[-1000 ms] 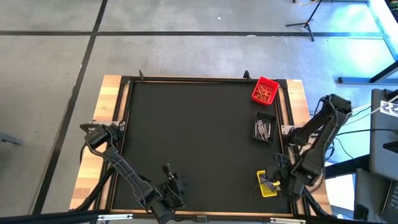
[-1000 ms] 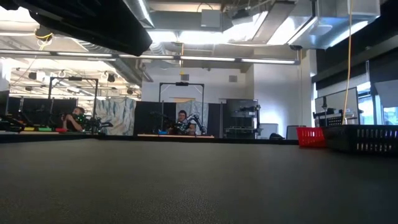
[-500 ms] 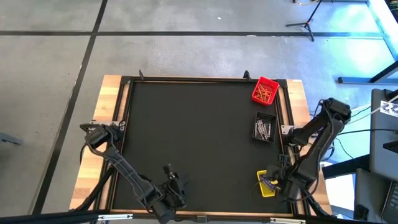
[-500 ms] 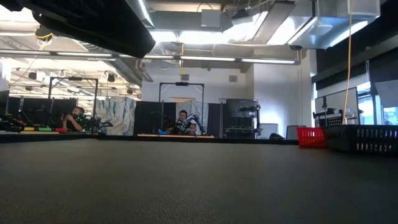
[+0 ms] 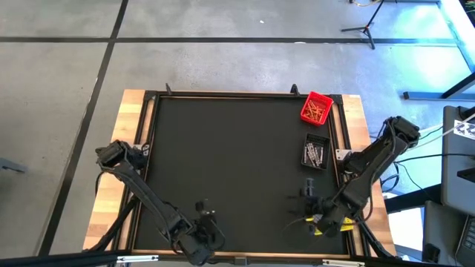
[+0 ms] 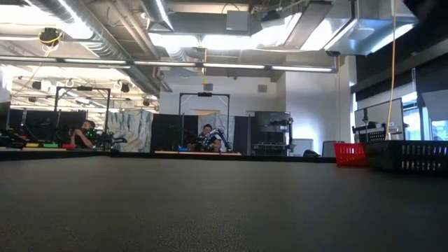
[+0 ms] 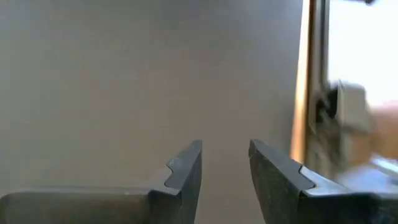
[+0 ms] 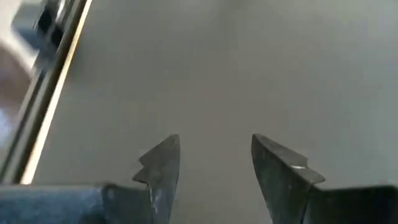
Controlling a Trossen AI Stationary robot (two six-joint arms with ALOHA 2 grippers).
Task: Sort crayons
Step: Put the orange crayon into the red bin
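Behind the table we see a big bright room with ceiling lights, and two people (image 6: 87, 133) sit far off at desks there. We look down on one black mat (image 5: 230, 163) on a wooden table (image 5: 128, 104), and we count three small bins along its right side. One red bin (image 5: 316, 108) sits at the far right corner, and it holds a heap of red-orange crayons (image 5: 315, 112), too many and too tiny for us to count. One dark bin (image 5: 315, 153) sits just near it, a bit closer to the robot, with a few grey crayons (image 5: 314, 154) inside. One yellow bin (image 5: 320, 225) sits at the near right corner, mostly hidden under the right arm, so we cannot tell what is in it. We count two dark arms. Our left gripper (image 5: 205, 217) waits low over the near edge of the mat, and in the left wrist view its two fingers (image 7: 186, 168) stand a little apart with nothing between them. Our right gripper (image 5: 306, 194) hangs over the mat just beside the yellow bin, on the side toward the middle. In the right wrist view its two fingers (image 8: 163, 163) stand apart and hold nothing, with only bare mat in front of them.
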